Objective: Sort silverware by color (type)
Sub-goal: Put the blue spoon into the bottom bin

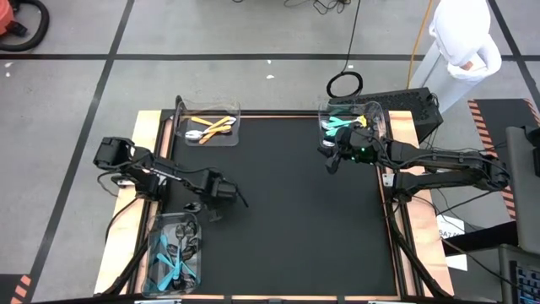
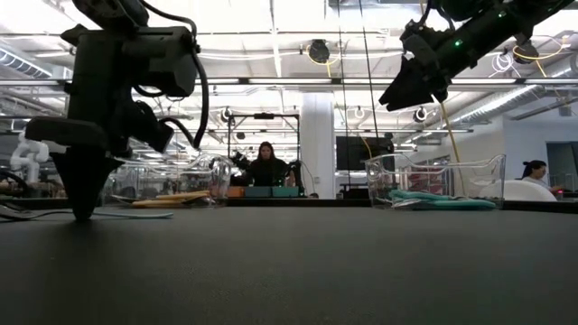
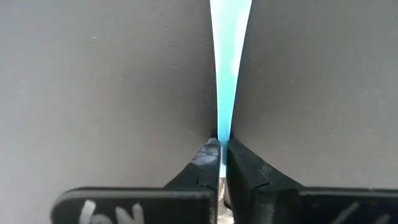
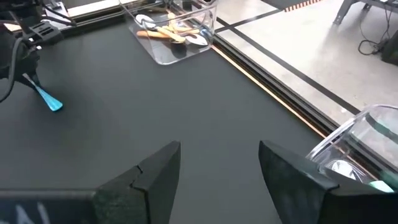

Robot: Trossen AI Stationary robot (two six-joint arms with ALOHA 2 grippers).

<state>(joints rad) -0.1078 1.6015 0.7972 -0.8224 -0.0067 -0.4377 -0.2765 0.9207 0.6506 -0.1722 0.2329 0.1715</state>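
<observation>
Risk of slip: the left end effector [image 3: 221, 163] pinches the narrow neck where a slim teal plastic utensil handle [image 3: 225, 74] meets the metal; with so narrow a neck between the fingers, I judge it could swing or drop once lifted.
Risk of scrape: the left fingers point straight down at the black tabletop [image 1: 295, 203]; pressing lower could drag the tips across the mat.
Risk of wrong bin: three clear rectangular plastic bins stand at the tabletop's edges; the far-left bin [image 1: 208, 127] holds orange-handled pieces, the far-right bin [image 1: 350, 118] teal ones, and the near-left bin [image 1: 175, 257] teal handles with dark heads. The head of the held piece is visible, yet a wrong choice is possible.
Risk of collision: small for now; the two arms are well apart.
Left arm pose: reaches in from the left edge, elbow bent, wrist turned down, just beyond the far end of the near-left bin.
Left end effector state: closed narrow on the teal handle, which lies flat on the mat, pointing away from the fingers.
Right arm pose: stretches in from the right edge and hangs above the tabletop just beside the far-right bin.
Right end effector [image 4: 217, 168] state: wide apart, holding nothing.
</observation>
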